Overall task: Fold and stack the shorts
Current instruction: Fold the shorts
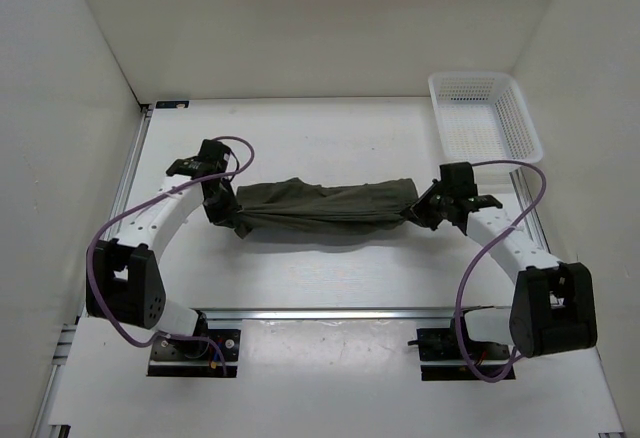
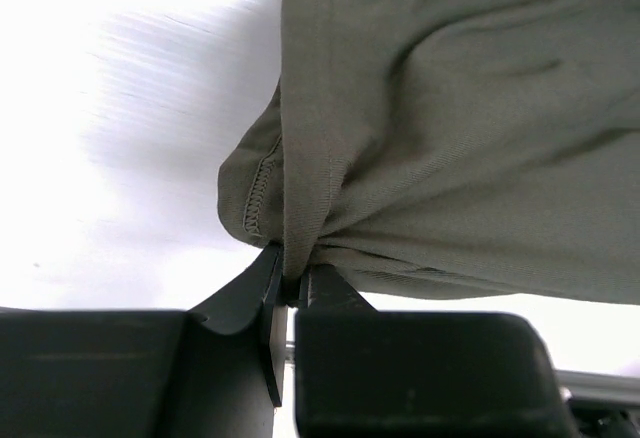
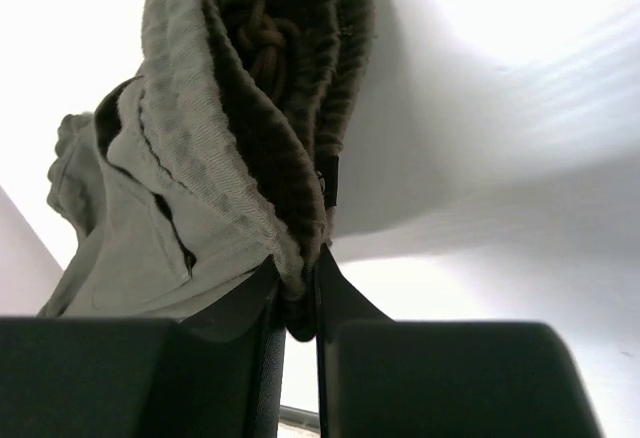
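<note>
The shorts (image 1: 325, 208) are hanging stretched between the two arms across the middle of the table (image 1: 330, 138) — a long, bunched olive band, sagging a little at the centre. The left gripper (image 1: 230, 220) is pinching the left end. In its wrist view the fingers (image 2: 330, 293) are closed almost together on a stitched hem edge, with cloth fanning out above and to the right. The right gripper (image 1: 418, 214) is clamping the other end — its wrist view is showing the jaws nearly shut on a fold of ribbed waistband, with the knotted drawstring (image 3: 262, 33) tucked inside the roll above. Whether the lower edge of the fabric is touching the table, I cannot tell from above. The basket (image 1: 485, 118) is sitting at the far right corner, well apart from the shorts.
</note>
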You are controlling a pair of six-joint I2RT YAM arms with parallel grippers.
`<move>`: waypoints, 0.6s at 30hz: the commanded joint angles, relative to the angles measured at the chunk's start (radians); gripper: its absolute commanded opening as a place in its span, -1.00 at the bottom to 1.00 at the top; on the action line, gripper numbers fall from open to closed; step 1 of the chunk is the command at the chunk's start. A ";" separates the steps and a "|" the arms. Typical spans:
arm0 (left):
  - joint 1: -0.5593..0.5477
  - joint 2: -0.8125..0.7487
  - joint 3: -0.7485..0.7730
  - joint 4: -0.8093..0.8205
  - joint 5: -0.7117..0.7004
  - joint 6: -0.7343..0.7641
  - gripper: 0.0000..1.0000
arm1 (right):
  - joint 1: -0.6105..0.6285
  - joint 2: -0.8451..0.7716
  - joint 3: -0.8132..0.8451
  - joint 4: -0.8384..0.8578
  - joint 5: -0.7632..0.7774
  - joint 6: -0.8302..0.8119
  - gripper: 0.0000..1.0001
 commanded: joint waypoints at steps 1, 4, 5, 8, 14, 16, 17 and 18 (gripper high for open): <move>0.017 -0.049 -0.010 -0.023 -0.066 0.003 -0.79 | -0.075 -0.032 0.004 -0.095 0.106 -0.087 -1.00; 0.017 -0.033 0.035 -0.023 -0.055 0.023 -0.79 | -0.108 -0.044 0.043 -0.095 0.079 -0.108 -1.00; 0.017 -0.018 0.065 -0.023 -0.055 0.032 -0.79 | -0.108 -0.044 0.070 -0.104 0.069 -0.130 -1.00; 0.017 0.069 0.249 -0.056 -0.096 0.057 -0.79 | -0.108 0.044 0.243 -0.115 0.039 -0.150 -1.00; 0.112 0.287 0.775 -0.159 -0.110 0.106 -0.79 | -0.108 0.254 0.705 -0.139 -0.010 -0.194 -1.00; 0.160 0.329 0.893 -0.211 -0.110 0.115 -0.79 | -0.108 0.288 0.800 -0.153 -0.010 -0.194 -1.00; 0.177 0.329 0.977 -0.222 -0.110 0.115 -0.79 | -0.108 0.311 0.864 -0.153 -0.019 -0.194 -1.00; 0.192 0.329 1.006 -0.222 -0.110 0.115 -0.79 | -0.108 0.311 0.883 -0.153 -0.029 -0.194 -1.00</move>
